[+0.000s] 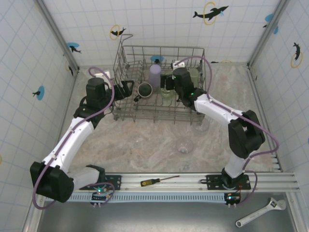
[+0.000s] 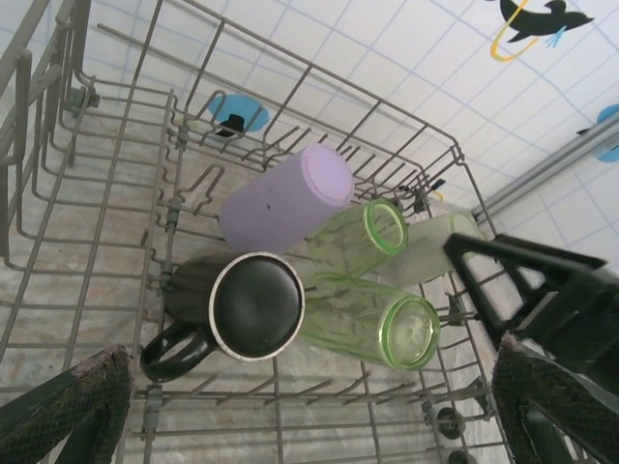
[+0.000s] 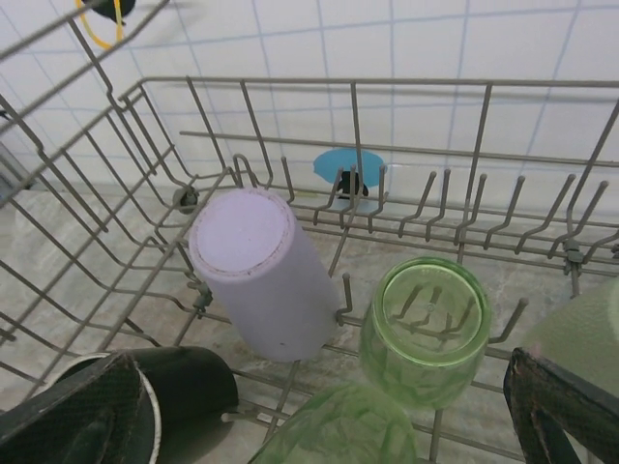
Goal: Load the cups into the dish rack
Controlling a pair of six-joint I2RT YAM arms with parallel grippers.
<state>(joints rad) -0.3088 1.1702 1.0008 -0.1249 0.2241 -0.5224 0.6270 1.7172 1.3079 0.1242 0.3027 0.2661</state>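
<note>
Two clear glasses (image 1: 185, 145) are waiting near the dish rack (image 1: 164, 47), so the right gripper (image 3: 324, 416), gaping empty like the left gripper (image 2: 309, 416), is needing to rise straight off the racked green tumblers (image 3: 426, 329).

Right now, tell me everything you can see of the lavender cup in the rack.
The lavender cup is a plain, handleless cylinder, opaque and matte like plastic. It stands upside down, closed base uppermost, tilted among the tines of the dish rack. The black mug sits beside it and a green tumbler alongside; whether they touch it I cannot tell.
</note>
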